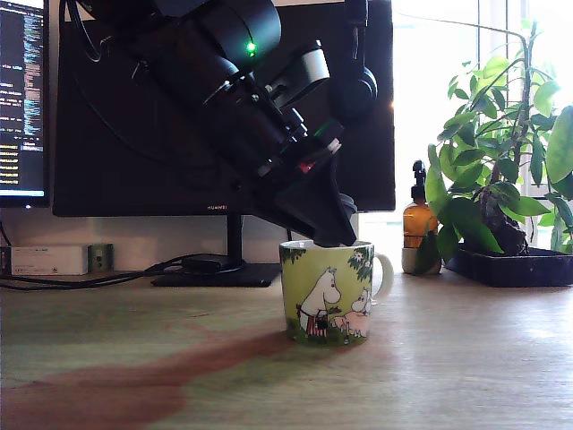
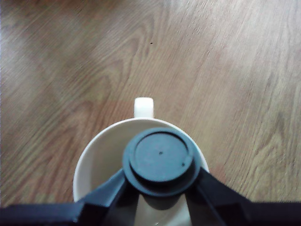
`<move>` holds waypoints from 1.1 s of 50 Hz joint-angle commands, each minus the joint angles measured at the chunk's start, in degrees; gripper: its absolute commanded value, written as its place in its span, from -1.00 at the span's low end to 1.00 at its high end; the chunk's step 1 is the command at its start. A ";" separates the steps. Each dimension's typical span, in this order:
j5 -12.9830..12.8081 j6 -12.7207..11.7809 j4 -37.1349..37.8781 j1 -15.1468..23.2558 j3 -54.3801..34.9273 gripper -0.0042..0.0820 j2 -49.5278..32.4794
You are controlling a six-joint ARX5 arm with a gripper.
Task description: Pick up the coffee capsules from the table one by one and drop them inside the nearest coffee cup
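- Holding a coffee capsule point(image 2: 161, 160) over the coffee cup point(image 1: 327, 291), the hand point(image 2: 162, 188) is clenched on the capsule: in the wrist view its two dark fingers point(image 2: 110, 188) press on opposite sides just under the wider rim, the flat end facing the camera.
- Position of the capsule: the wrist view shows it above the cup's white inside, offset toward the handle point(image 2: 144, 107) side but apparently within the rim. In the exterior view the black fingertips reach down to the mouth of the cup, and the capsule itself is barely visible there.
- Setting: the cup stands upright on the wood-grain table point(image 1: 466, 358), handle to the exterior view's right. An amber pump bottle point(image 1: 418, 224) and a potted plant point(image 1: 501, 179) stand behind it, side by side, with a monitor point(image 1: 134, 134) behind the arm.
- Stage, as a judgement: the carry looks finished and the release is what remains for this capsule.
- Risk one: because the capsule sits off-centre, it could strike the rim on release and bounce onto the table.
- Risk two: the fingertips are very close to the rim; opening wide or descending further could nudge or tip the cup.
- Risk three: the capsule could cling briefly to one finger and fall askew.
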 commanded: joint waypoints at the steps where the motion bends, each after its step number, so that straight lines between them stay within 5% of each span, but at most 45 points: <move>1: -0.04 0.20 0.11 -0.17 0.20 -0.52 0.96; 11: -1.55 0.17 -0.87 -0.17 0.20 -0.47 0.94; 14: -1.77 0.22 -1.22 -0.17 0.20 -0.24 0.90; 18: -2.45 0.11 -1.14 -0.17 0.20 0.32 0.48; 22: -2.69 0.11 -1.01 -0.31 0.28 0.51 0.00; 45: -2.56 -0.96 -0.55 -1.31 0.28 0.46 -1.33; 50: -2.60 -1.40 -0.24 -1.31 0.28 0.20 -2.54; 55: -3.02 -1.81 0.07 -1.29 0.28 -0.31 -3.93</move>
